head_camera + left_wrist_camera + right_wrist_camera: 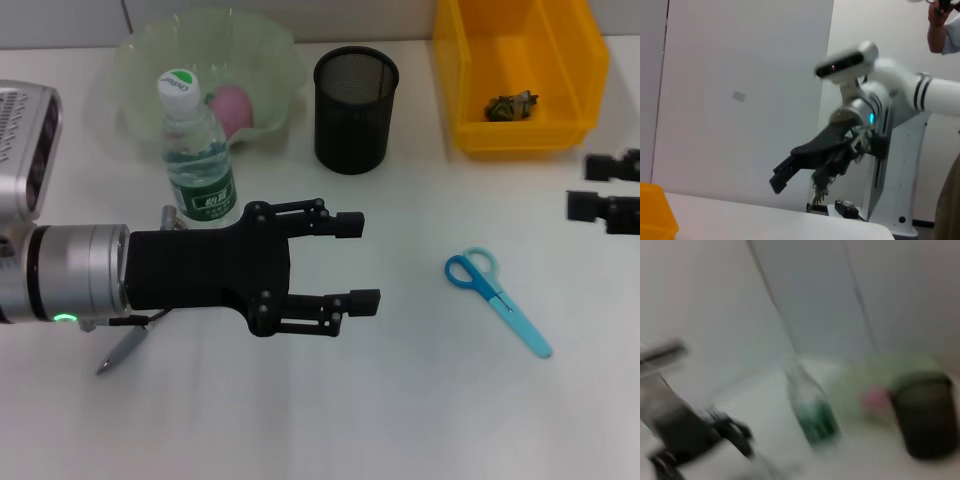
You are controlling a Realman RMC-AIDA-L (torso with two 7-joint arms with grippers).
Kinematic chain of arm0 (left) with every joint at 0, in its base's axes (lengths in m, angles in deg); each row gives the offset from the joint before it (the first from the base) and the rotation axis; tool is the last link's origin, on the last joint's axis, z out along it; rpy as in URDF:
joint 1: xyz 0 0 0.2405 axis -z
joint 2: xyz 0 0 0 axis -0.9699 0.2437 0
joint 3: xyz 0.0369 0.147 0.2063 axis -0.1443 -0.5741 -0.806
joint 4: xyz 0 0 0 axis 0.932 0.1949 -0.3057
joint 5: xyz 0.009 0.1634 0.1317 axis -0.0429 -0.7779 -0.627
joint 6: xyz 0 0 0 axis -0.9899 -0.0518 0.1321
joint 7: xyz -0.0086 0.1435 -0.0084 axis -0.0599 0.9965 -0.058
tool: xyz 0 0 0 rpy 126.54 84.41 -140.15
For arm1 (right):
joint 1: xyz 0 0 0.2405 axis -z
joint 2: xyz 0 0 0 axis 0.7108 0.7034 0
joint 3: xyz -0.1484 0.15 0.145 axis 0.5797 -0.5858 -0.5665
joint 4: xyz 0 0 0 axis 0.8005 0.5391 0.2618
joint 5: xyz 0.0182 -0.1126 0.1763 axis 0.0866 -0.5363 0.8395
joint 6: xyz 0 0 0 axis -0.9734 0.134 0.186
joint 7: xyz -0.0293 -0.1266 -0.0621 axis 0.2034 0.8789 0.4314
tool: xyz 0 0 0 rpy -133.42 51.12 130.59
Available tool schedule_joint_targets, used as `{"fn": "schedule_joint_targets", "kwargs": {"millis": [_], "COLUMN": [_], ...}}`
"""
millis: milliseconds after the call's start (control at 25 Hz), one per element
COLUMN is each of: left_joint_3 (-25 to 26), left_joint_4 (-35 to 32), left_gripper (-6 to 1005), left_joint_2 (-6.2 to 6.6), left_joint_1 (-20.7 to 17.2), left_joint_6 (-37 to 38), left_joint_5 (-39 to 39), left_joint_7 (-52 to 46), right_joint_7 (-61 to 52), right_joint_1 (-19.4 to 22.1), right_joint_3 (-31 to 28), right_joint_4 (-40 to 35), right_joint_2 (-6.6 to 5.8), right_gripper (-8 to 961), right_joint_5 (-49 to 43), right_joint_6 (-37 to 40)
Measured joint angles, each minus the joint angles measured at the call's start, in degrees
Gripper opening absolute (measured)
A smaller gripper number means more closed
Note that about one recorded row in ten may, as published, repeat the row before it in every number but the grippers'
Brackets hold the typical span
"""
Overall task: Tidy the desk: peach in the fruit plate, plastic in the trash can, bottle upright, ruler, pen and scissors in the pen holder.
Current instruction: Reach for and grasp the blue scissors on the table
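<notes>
Head view: left gripper (365, 262) hovers spread over the desk (400, 400) beside the upright bottle (197, 150); right gripper (580, 187), state unclear, near scissors (497, 298).

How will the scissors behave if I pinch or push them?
The scissors lie flat on the table, so a pinch from above probably gets little height to bite. Their blue plastic looks smooth, so they would likely slide or spin when pushed. They look small, probably light and stiff.
</notes>
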Motion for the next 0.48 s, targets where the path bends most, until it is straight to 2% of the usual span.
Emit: {"fn": "schedule_joint_targets", "kwargs": {"millis": [40,80,160,240,280,320,360,400,440,480], "left_joint_3": [0.00,0.01,0.00,0.01,0.01,0.01,0.01,0.01,0.01,0.01], "left_joint_4": [0.00,0.01,0.22,0.25,0.21,0.14,0.14,0.23,0.23,0.32], "left_gripper": [786,786,786,786,786,787,787,787,787,787], "left_joint_2": [0.00,0.01,-0.06,-0.08,-0.09,-0.09,-0.09,-0.09,-0.09,-0.09], "left_joint_1": [0.00,0.01,0.19,0.26,0.27,0.19,0.19,0.04,0.04,-0.08], "left_joint_6": [0.00,-0.06,-0.42,-0.85,-1.04,-1.34,-1.34,-1.48,-1.48,-1.56], "left_joint_5": [0.00,-0.01,-0.01,-0.04,-0.09,-0.19,-0.19,-0.22,-0.22,-0.25], "left_joint_7": [0.00,0.08,0.21,0.23,0.23,0.23,0.23,0.26,0.26,0.30], "right_joint_7": [0.00,-4.40,-13.15,-19.42,-22.17,-27.12,-27.12,-29.74,-29.74,-30.55], "right_joint_1": [0.00,-0.73,-3.60,-7.25,-9.75,-14.76,-14.76,-19.19,-19.19,-21.54], "right_joint_3": [0.00,0.24,1.08,2.07,2.93,4.48,4.48,5.46,5.46,5.74], "right_joint_4": [0.00,-4.43,-12.08,-15.66,-15.77,-13.83,-13.83,-9.65,-9.65,-7.00], "right_joint_2": [0.00,0.16,0.70,0.98,0.97,0.81,0.81,0.87,0.87,1.11], "right_gripper": [784,784,784,784,784,784,784,784,784,784], "right_joint_5": [0.00,-3.85,-12.73,-20.18,-23.58,-30.01,-30.01,-34.91,-34.91,-37.73], "right_joint_6": [0.00,0.63,2.89,6.07,8.13,12.10,12.10,13.93,13.93,14.29]}}
